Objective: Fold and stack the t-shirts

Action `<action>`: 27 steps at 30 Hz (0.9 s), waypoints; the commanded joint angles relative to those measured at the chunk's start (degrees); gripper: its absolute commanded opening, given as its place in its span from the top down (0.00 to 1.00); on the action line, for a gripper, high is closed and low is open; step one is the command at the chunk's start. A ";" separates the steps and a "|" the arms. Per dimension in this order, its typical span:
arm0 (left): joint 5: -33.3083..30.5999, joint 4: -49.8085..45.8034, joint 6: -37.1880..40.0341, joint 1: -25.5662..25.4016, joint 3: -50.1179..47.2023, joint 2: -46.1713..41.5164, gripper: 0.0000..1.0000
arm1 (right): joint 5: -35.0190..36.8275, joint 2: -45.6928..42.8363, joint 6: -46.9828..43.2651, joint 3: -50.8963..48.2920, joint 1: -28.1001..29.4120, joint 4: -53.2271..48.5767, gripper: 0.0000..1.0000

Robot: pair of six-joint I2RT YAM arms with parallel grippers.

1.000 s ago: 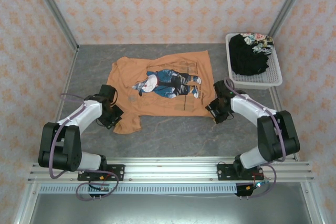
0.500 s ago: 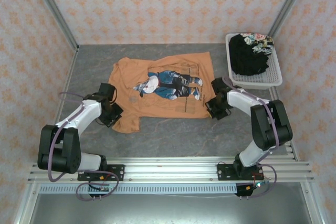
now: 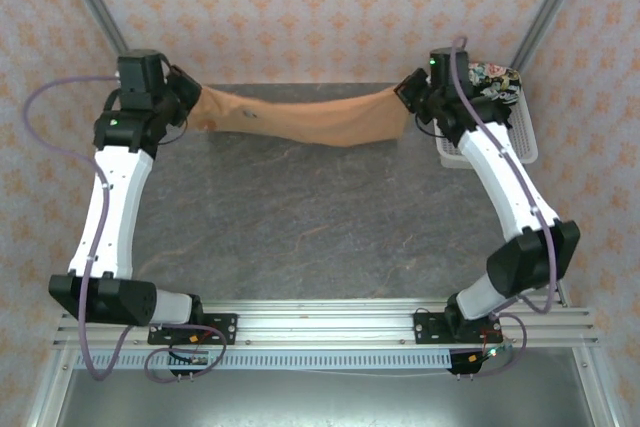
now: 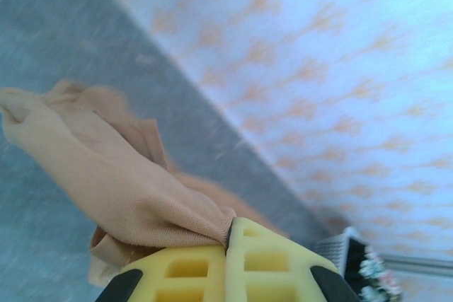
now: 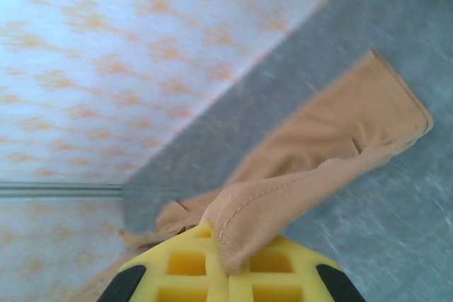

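Observation:
The light orange t-shirt (image 3: 300,119) hangs stretched in the air between my two grippers, near the back wall, with its plain side showing. At its left end my left gripper (image 3: 190,97) is shut on the cloth; the yellow fingers (image 4: 191,266) pinch a bunched fold of the orange t-shirt (image 4: 106,175). My right gripper (image 3: 410,92) is shut on the right end, a stitched hem of the orange t-shirt (image 5: 297,175) caught between its yellow fingers (image 5: 191,266). A black t-shirt (image 3: 475,107) with a floral patch lies in the basket.
The white mesh basket (image 3: 490,155) stands at the back right of the grey table (image 3: 320,217), just behind my right arm. Patterned walls close in the back and both sides. An aluminium rail (image 3: 320,332) runs along the near edge.
Both arms have lifted the orange t-shirt off the table and carried it up toward the back wall. The right gripper closed on the shirt's edge before the lift.

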 commanded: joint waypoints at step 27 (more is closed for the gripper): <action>0.83 -1.74 3.70 6.10 48.60 25.36 1.00 | -11.25 9.58 4.90 14.35 -3.30 23.66 1.00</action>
